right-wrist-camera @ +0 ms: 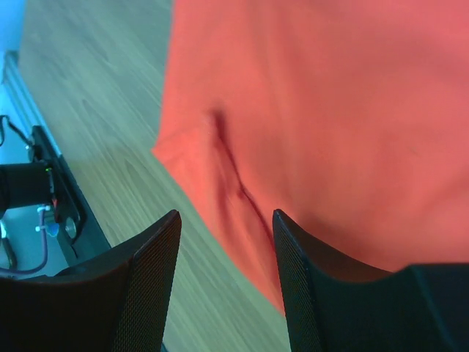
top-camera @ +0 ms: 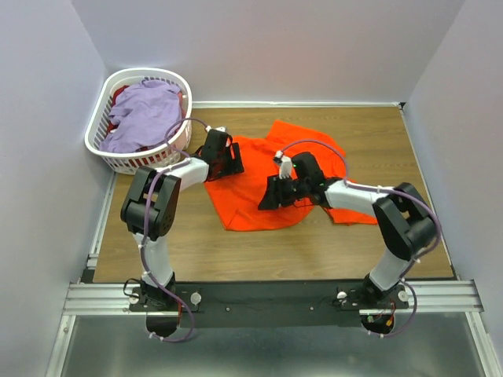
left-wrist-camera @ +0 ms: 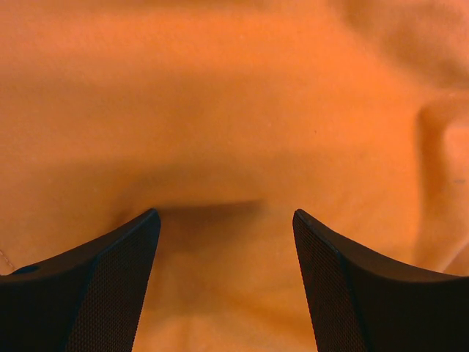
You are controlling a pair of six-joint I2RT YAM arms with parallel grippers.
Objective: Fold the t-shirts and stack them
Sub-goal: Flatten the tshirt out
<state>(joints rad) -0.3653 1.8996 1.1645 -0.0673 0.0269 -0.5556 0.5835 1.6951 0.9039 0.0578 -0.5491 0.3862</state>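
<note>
The orange t-shirt (top-camera: 259,188) lies spread and rumpled on the wooden table. My left gripper (top-camera: 233,161) is open just over its upper left part; the left wrist view is filled with orange cloth (left-wrist-camera: 234,110) between the open fingers (left-wrist-camera: 110,286). My right gripper (top-camera: 271,198) is open over the shirt's middle near the lower edge; in the right wrist view the shirt's hem (right-wrist-camera: 220,198) runs between the fingers (right-wrist-camera: 146,286), nothing held. The lavender t-shirt (top-camera: 145,114) lies in the basket.
A white slotted laundry basket (top-camera: 106,153) stands at the table's back left corner, with a red cloth (top-camera: 122,94) under the lavender one. Bare wood table (top-camera: 196,251) shows in front of the shirt. Grey walls close in both sides.
</note>
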